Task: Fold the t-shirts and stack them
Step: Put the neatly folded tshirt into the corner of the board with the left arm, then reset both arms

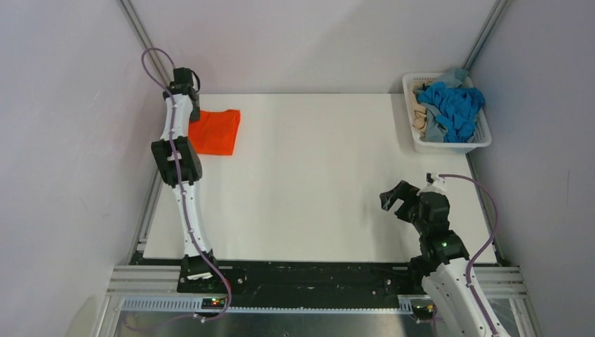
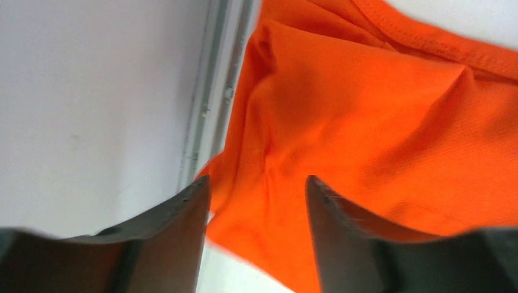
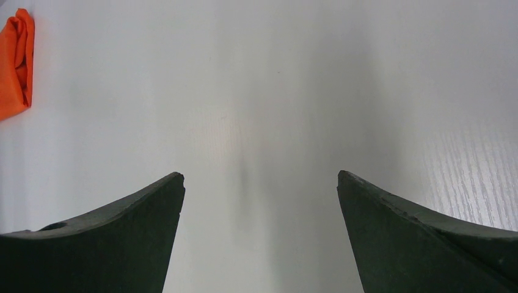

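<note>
A bright orange t-shirt (image 1: 216, 131) lies folded into a rough square at the far left of the table. It fills about the right half of the left wrist view (image 2: 379, 122). My left gripper (image 1: 194, 114) hovers over the shirt's left edge by the table rail. Its jaws (image 2: 256, 183) are open with the cloth showing beyond them, not pinched. My right gripper (image 1: 394, 199) is open and empty low over bare table at the right front (image 3: 261, 177). The orange shirt shows at the top left of the right wrist view (image 3: 15, 61). A bright blue shirt (image 1: 452, 105), a grey-blue one (image 1: 456, 74) and a beige one (image 1: 419, 112) lie crumpled in the basket.
A white slotted plastic basket (image 1: 449, 146) stands at the far right corner of the table. A metal rail (image 2: 211, 91) and the grey wall run close along the table's left edge, right beside the left gripper.
</note>
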Robot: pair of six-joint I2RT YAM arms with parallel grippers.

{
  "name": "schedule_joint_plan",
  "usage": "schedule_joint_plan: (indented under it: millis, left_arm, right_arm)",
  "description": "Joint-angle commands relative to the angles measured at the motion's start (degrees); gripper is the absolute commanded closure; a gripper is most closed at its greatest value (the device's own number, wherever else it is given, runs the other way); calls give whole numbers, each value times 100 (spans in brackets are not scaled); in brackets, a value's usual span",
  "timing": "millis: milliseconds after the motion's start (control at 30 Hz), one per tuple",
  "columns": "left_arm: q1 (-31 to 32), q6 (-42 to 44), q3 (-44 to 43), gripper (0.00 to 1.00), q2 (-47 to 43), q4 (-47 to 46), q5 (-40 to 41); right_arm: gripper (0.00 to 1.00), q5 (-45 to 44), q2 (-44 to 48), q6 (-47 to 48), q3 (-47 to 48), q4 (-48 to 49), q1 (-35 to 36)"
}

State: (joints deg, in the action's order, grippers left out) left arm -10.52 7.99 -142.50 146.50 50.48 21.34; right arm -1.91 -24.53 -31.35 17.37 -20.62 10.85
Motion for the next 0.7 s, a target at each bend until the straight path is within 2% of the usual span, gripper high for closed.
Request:
schedule_joint_plan:
  millis: [0,33,67,200,367,400,500,600,633,667]
  left_arm:
    - [-10,53,-262,24,-170,-202,397]
    - [-4,-43,-266,18,-251,-208,494]
    - [8,-113,-269,5,-439,-223,542]
    - [132,-658,-80,1,-1258,-229,644]
    - [449,-1743,720,0,-2441,-240,-88]
    - [548,-2011,1074,0,-2786,-251,-480]
    - [867,-2498,2064,0,-3628,-287,-743]
    - [1620,-2723,3398,0,-4521,-642,-306]
    - [1815,-2750,4314,0,-5099,-978,-170]
    - [2179,-2776,4760,0,-5405,-1198,16]
  right_arm:
    - [0,-216,-8,59,73,254,-6]
    - [0,-241,-8,55,98,235,-7]
    - [0,-284,-8,52,112,226,-11]
    - [0,-369,-3,24,244,26,-4]
    - [0,-123,19,105,410,-128,-6]
    - [0,-26,-14,126,466,-228,-4]
    - [0,108,-76,175,548,-383,-9]
    - [0,124,-15,197,622,-477,-5]
    - [0,205,26,219,625,-499,-9]
    - [0,264,36,223,634,-518,-6]
